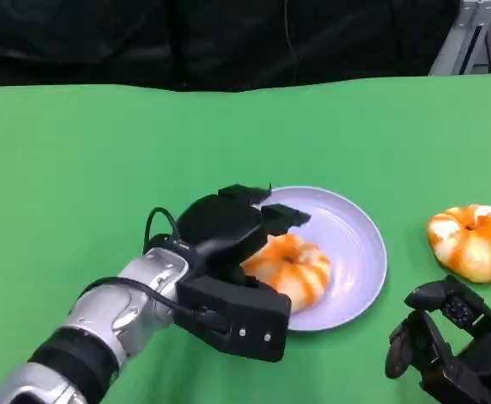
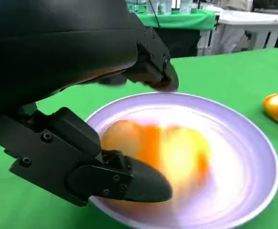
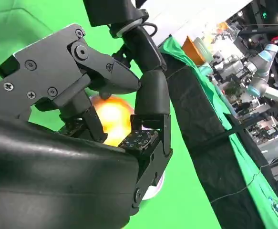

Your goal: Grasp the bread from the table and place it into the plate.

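An orange-and-white bread (image 1: 300, 265) lies in the lilac plate (image 1: 359, 244), on its left half. My left hand (image 1: 228, 244) hovers over the plate's left edge; its fingers (image 1: 270, 210) spread above the bread and its thumb sits low beside it, gripping nothing. In the left wrist view the bread (image 2: 177, 152) looks blurred on the plate (image 2: 243, 143), between the upper fingers (image 2: 153, 71) and the thumb (image 2: 124, 183). A second bread (image 1: 472, 242) sits on the table to the plate's right. My right hand (image 1: 451, 341) rests in front of it, fingers curled in, holding nothing.
The green table (image 1: 102, 168) stretches wide to the left and behind the plate. A black curtain (image 1: 228, 34) closes off the far edge. In the right wrist view the bread on the plate glows between my right hand's curled fingers (image 3: 148, 100).
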Available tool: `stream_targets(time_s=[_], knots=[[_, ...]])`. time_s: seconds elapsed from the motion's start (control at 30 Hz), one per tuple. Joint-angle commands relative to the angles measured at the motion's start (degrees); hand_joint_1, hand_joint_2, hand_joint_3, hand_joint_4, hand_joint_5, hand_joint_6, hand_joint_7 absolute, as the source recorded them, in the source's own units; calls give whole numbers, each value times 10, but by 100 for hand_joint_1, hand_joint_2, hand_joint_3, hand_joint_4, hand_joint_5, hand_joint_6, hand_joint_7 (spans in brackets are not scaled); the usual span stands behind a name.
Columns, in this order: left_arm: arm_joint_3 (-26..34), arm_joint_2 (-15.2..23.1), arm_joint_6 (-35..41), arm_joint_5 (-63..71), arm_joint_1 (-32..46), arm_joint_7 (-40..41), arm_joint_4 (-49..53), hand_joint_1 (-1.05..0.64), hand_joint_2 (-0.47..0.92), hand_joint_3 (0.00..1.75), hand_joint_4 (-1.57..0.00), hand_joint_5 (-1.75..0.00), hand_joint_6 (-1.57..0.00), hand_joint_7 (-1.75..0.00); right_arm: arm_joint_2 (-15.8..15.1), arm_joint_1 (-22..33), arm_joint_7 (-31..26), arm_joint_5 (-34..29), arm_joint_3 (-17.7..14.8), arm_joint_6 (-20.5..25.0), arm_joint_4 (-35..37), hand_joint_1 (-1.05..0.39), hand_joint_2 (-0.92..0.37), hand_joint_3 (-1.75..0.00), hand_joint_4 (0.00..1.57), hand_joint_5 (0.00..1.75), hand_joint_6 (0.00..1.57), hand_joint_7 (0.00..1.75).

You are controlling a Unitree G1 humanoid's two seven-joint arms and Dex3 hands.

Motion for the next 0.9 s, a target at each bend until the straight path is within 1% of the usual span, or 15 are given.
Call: stream_targets(time_s=[0.03,0.13,0.27,0.37,0.4,0.47,0.5,0.57,0.6,0.7,0.77,0.8,0.83,0.87,0.9], knots=[[2,15,6,-7,17,-18,-22,-104,92,55,0,0,-20,0,-4,1,1,1,-3,-4,-1,-16,-56,-107,85,175,81,144],[6,17,6,-14,23,-19,-29,-104,92,55,0,0,-20,0,-4,1,1,2,-4,-4,-1,-16,-56,-106,85,175,81,144],[39,48,-7,-67,54,-72,-81,-104,92,56,0,0,-20,-1,-3,3,-2,1,-2,-1,-6,-16,-56,-107,85,175,81,144],[103,55,-37,-208,92,-158,-109,-97,92,48,0,0,-24,-2,-3,1,-4,-1,0,1,-7,-16,-56,-107,85,175,81,145],[121,56,-46,-248,103,-180,-116,-85,92,45,-15,-7,-31,-4,-3,1,-5,-2,1,2,-8,-16,-55,-107,85,175,81,145],[156,53,-69,-320,125,-213,-120,-78,92,43,-23,-10,-35,-5,-3,1,-6,-4,2,0,-8,-16,-56,-107,84,175,81,144],[176,49,-82,-361,138,-231,-120,-55,92,37,-41,-14,-48,-7,-3,1,-6,-5,3,-1,-7,-16,-56,-107,85,175,81,144],[217,39,-89,-443,171,-258,-138,-38,92,34,-54,-13,-58,-7,-2,1,-7,-5,3,-2,-7,-15,-56,-107,85,175,81,144],[238,34,-79,-484,192,-269,-160,-20,92,37,-60,-14,-63,-7,-1,1,-7,-5,4,-2,-7,-16,-56,-107,85,175,81,145],[281,28,-11,-564,241,-284,-239,-6,92,45,-71,-19,-69,-7,0,2,-8,-4,5,-2,-8,-16,-56,-107,84,175,81,145],[295,26,24,-582,257,-285,-271,-1,92,51,-77,-22,-73,-8,-1,2,-6,-4,5,-4,-8,-16,-57,-107,84,175,81,144],[315,25,67,-621,272,-285,-300,0,92,52,-78,-22,-73,-8,-3,0,-8,-5,5,-1,-9,-16,-57,-107,84,175,81,144],[330,25,99,-649,282,-286,-321,-3,85,73,-90,-50,-94,-15,-4,0,-9,-6,5,1,-10,-16,-56,-107,85,175,81,145],[350,32,154,-697,296,-297,-351,-4,80,85,-90,-68,-102,-16,-4,-1,-11,-4,4,4,-12,-16,-56,-107,85,175,81,145],[364,38,195,-730,305,-305,-373,-6,70,105,-94,-102,-116,-27,-4,-2,-12,-2,4,5,-13,-16,-56,-107,85,175,81,145]])
